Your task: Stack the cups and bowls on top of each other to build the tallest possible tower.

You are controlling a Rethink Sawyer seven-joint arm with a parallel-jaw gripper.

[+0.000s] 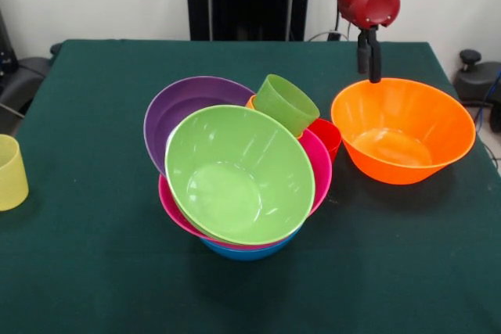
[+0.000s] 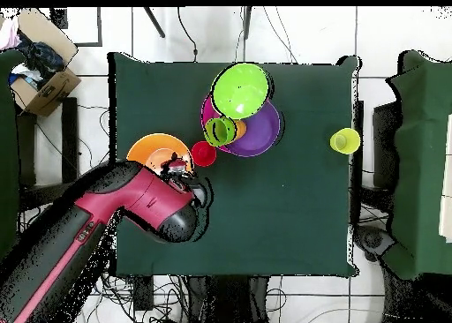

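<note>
We see the gripper (image 1: pixel 369 59) at upper right of the front view, just above the far rim of the orange bowl (image 1: pixel 402 131); whether it is wide or narrow we cannot tell. The tower (image 1: pixel 239 177) leans at centre, lime green bowl (image 1: pixel 235 174) foremost over pink, purple and blue bowls, green cup (image 1: pixel 286 103) tilted behind. The pale yellow cup (image 1: pixel 11 171) stands at far left, and we read no writing anywhere.

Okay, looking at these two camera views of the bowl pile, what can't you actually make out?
- Gripper: open or shut is unclear in the front view; overhead, the arm covers it.
- Orange bowl: partly under the arm overhead.
- Blue bowl: only a rim sliver shows under the pink bowl in front; hidden overhead.
- Orange cup: mostly behind the green cup.
- Yellow cup: cut by the front view's left edge.
</note>
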